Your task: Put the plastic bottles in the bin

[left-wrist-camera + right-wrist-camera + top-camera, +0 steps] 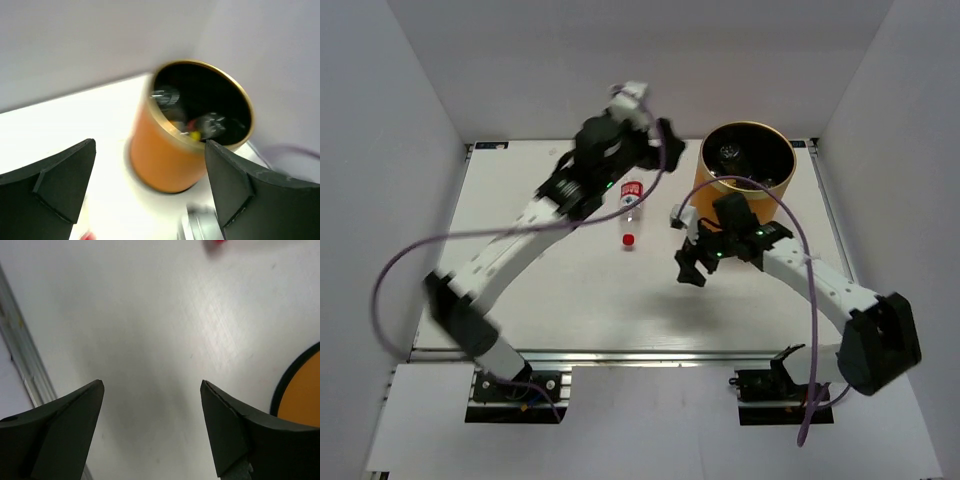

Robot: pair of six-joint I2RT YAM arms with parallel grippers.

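One clear red-labelled bottle (632, 192) outside | orange gold-rimmed bin (160, 157), black inside | both jaws gaping, empty

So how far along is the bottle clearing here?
Mostly done: several bottles lie inside the bin. Nothing is in hand: the left gripper and right gripper are both open and empty. Left to do: one red-labelled bottle on the table, with a red cap on it.

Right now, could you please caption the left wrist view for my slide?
Open left tool frames the orange bin, with blurred bottles lying inside.
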